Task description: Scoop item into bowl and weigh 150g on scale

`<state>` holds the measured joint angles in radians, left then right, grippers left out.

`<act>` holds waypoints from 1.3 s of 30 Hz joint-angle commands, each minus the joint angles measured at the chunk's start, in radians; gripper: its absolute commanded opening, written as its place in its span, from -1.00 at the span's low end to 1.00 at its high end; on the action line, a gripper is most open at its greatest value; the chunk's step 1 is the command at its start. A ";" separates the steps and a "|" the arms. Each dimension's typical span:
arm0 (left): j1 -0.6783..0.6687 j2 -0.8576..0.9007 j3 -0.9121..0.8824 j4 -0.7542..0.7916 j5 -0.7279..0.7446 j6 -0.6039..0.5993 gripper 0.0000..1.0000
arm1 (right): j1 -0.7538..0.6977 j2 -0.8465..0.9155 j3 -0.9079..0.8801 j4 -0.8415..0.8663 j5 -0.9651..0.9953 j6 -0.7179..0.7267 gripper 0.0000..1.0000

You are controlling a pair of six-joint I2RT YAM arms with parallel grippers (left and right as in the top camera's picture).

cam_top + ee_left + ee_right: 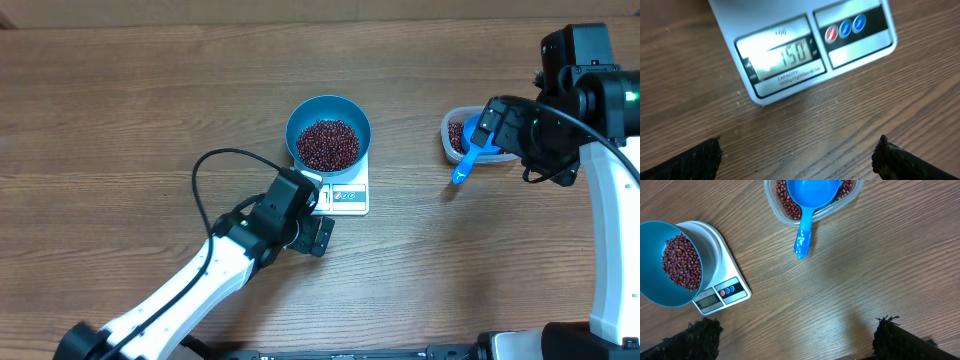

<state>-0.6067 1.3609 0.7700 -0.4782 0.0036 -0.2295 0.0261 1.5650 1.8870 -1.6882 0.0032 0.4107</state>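
The blue bowl (300,115) stands on the white scale (350,196) at mid-table, with a heap of dark red-brown beans (327,144) in it. In the left wrist view the scale (850,55) fills the top, and its lit display (782,55) reads 150. My left gripper (315,212) hovers just in front of the scale's front edge, open and empty, with fingertips (697,160) wide apart over bare wood. My right gripper (487,128) hangs open and empty above the tub at the right. The right wrist view shows the bowl (652,240), the beans (682,262) and the scale (725,287) at the left.
A clear plastic tub (450,128) holding more beans sits at the right. A blue handled scoop (466,160) rests in it, handle pointing over the front rim; the same scoop (810,200) and tub (772,202) appear in the right wrist view. A black cable loops left of the scale.
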 commanded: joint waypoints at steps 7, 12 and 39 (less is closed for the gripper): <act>0.111 -0.363 -0.002 0.012 -0.078 0.166 0.99 | -0.004 -0.011 0.023 0.003 -0.006 -0.016 1.00; 0.230 -0.486 -0.002 0.063 -0.017 0.233 1.00 | -0.004 -0.011 0.023 0.004 -0.006 -0.016 1.00; 0.597 -0.779 -0.095 0.668 0.147 0.249 0.99 | -0.004 -0.011 0.023 0.003 -0.006 -0.016 1.00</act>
<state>-0.0261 0.6216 0.7280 0.1436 0.1253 0.0040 0.0257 1.5650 1.8870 -1.6875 0.0036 0.4103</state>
